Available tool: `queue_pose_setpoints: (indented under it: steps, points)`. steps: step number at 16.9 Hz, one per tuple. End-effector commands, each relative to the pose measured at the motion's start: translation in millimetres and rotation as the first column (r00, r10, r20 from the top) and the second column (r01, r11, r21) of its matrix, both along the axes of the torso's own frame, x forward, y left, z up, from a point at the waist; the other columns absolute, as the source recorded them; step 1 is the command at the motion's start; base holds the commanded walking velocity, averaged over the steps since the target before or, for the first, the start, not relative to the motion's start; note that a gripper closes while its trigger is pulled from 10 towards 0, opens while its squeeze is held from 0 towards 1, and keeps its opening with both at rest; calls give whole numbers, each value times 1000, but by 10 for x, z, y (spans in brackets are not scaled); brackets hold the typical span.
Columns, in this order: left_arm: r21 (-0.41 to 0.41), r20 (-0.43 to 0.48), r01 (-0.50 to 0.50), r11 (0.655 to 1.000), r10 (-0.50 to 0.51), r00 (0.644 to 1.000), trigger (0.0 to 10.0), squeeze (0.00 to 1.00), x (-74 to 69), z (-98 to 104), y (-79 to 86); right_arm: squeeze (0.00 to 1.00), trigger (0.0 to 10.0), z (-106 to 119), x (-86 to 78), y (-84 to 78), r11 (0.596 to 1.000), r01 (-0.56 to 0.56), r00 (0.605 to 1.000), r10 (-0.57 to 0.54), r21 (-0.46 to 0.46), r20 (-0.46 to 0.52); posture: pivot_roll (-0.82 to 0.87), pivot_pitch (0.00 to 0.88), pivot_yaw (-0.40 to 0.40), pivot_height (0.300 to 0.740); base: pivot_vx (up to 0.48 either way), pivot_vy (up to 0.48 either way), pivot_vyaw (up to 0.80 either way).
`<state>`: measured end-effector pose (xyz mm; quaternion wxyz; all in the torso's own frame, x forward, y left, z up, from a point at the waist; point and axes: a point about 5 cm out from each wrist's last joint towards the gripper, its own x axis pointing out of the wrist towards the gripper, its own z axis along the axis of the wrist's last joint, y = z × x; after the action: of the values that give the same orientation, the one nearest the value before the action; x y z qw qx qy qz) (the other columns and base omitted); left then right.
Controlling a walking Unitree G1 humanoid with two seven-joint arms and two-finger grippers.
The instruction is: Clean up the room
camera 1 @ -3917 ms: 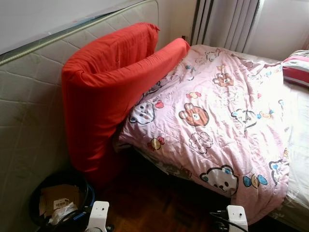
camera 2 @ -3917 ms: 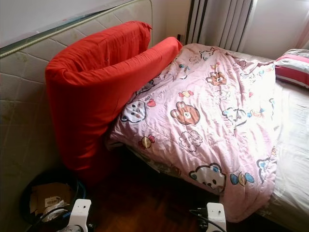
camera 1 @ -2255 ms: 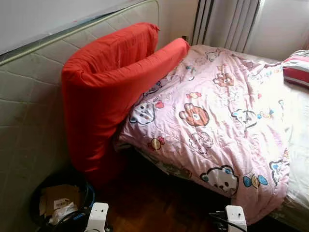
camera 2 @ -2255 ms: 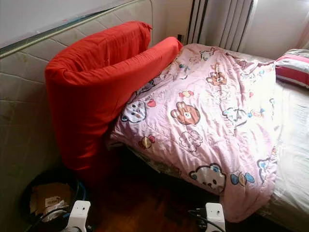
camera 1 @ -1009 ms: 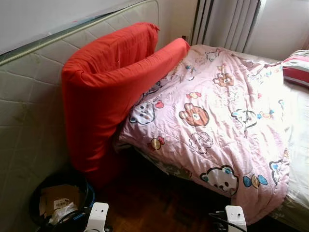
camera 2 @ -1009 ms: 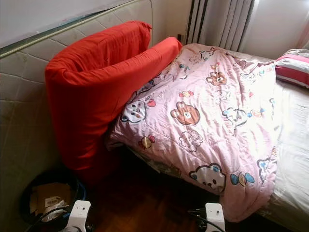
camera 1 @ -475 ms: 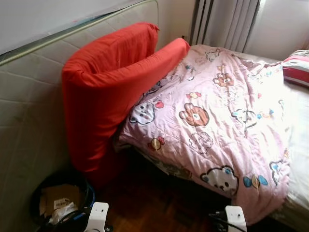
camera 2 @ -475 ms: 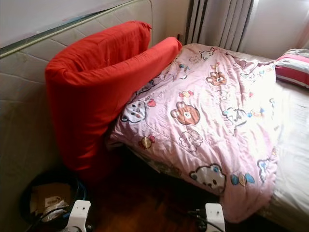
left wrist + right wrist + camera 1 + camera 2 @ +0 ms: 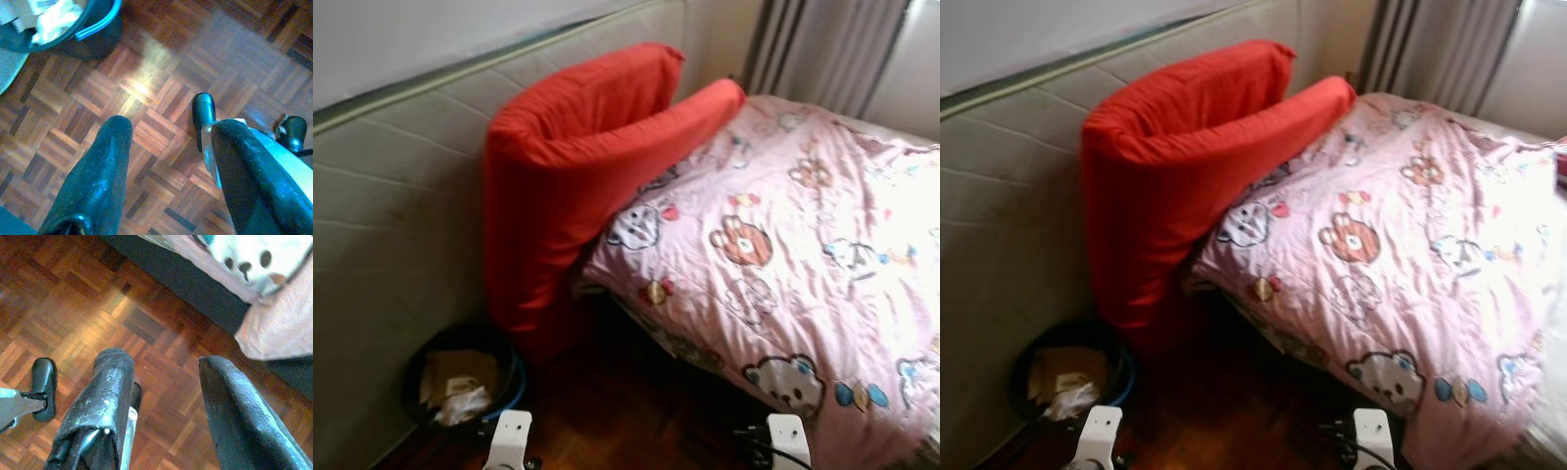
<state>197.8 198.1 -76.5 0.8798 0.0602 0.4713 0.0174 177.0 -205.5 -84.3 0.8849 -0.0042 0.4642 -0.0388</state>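
1. Pink quilt [image 9: 803, 255] with cartoon bears lies spread on the bed [image 9: 1263, 333], filling the 3 o'clock half of the head views; its near edge hangs over the side at 5 o'clock.
2. Red cushion [image 9: 578, 186], folded, stands on end at 10 o'clock, leaning on a quilted mattress [image 9: 391, 255] propped against the wall; its far end rests on the quilt.
3. Black bin [image 9: 460, 377] with a blue rim, holding cardboard and crumpled paper, sits on the wood floor [image 9: 1234, 411] at 7 o'clock, touching the foot of the cushion.
4. Curtain [image 9: 832, 49] hangs at 1 o'clock behind the bed.
5. Left gripper [image 9: 166, 152] hangs low above the parquet, fingers [image 9: 98, 176] spread wide, holding nothing; bin near it.
6. Right gripper [image 9: 164, 382] hangs low beside the bed edge, fingers [image 9: 105, 396] spread wide, empty; quilt's overhang is close ahead.
7. Head views slightly blurred.
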Motion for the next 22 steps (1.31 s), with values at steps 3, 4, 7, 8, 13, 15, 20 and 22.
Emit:
queue_pose_setpoints:
  steps: [3, 4, 7, 8, 13, 15, 20, 22]
  points:
    - [-6, -12, -1, 1000, 1, 1000, 10000, 0, -40, -22, -7, 0, 10000, -7, -15, -4, 1000, -8, 1000, 8, -2, -9, -100, 0, 6, 740, 0, 0, 800]
    - [-6, -13, -1, 1000, 1, 1000, 10000, 0, -39, -22, -7, 0, 10000, -7, -14, -4, 1000, -8, 1000, 8, -2, -9, -100, 0, 6, 740, 0, 0, 800]
    - [-7, -13, -1, 1000, 1, 1000, 10000, 0, -39, -22, -8, 0, 10000, -6, -14, -3, 1000, -7, 1000, 7, 1, -9, -100, 0, 5, 740, 0, 0, 800]
    - [-8, -14, -1, 1000, 1, 1000, 10000, 0, -39, -22, -8, 0, 10000, -7, -14, -3, 1000, -7, 1000, 7, 1, -9, -100, 0, 5, 740, 0, 0, 800]
    - [-9, -13, 0, 1000, 0, 1000, 10000, 0, -37, -22, -9, 0, 10000, -6, -13, -3, 1000, -8, 1000, 8, 3, -10, -98, 0, 5, 740, 0, 0, 800]
    - [-9, -13, 0, 1000, -1, 1000, 10000, 0, -36, -21, -9, 0, 10000, -6, -12, -3, 1000, -8, 1000, 8, 3, -10, -97, 0, 4, 740, 0, 0, 800]
    - [-8, -13, 2, 1000, -2, 1000, 10000, 0, -35, -21, -11, 0, 10000, -5, -12, -5, 1000, -9, 1000, 9, 3, -10, -95, 0, 4, 740, 0, 0, 800]
    - [-7, -14, 2, 1000, -3, 1000, 10000, 0, -35, -21, -11, 0, 10000, -6, -12, -6, 1000, -9, 1000, 9, 3, -11, -95, 0, 4, 740, 0, 0, 800]
